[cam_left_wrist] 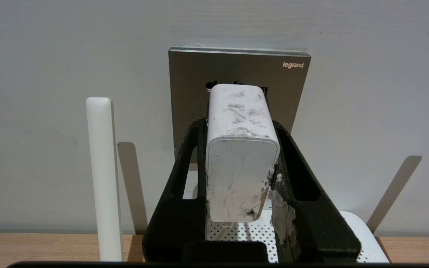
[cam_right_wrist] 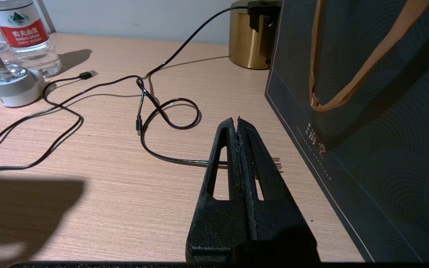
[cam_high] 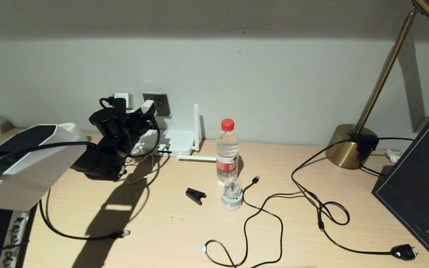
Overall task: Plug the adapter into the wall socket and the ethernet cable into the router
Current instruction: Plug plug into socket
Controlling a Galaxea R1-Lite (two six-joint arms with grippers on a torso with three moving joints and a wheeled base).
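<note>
The left gripper [cam_left_wrist: 238, 149] is clamping the small white cube-shaped adapter [cam_left_wrist: 240, 156], which is sitting directly before the square grey wall socket [cam_left_wrist: 184, 85]. Plugging looks underway; pushing straight ahead seems needed next. The right gripper [cam_right_wrist: 237, 124] is resting clenched, empty.

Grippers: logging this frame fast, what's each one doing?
Left gripper: closed on the adapter, at the wall socket.
Right gripper: closed, empty, above the desk.
</note>
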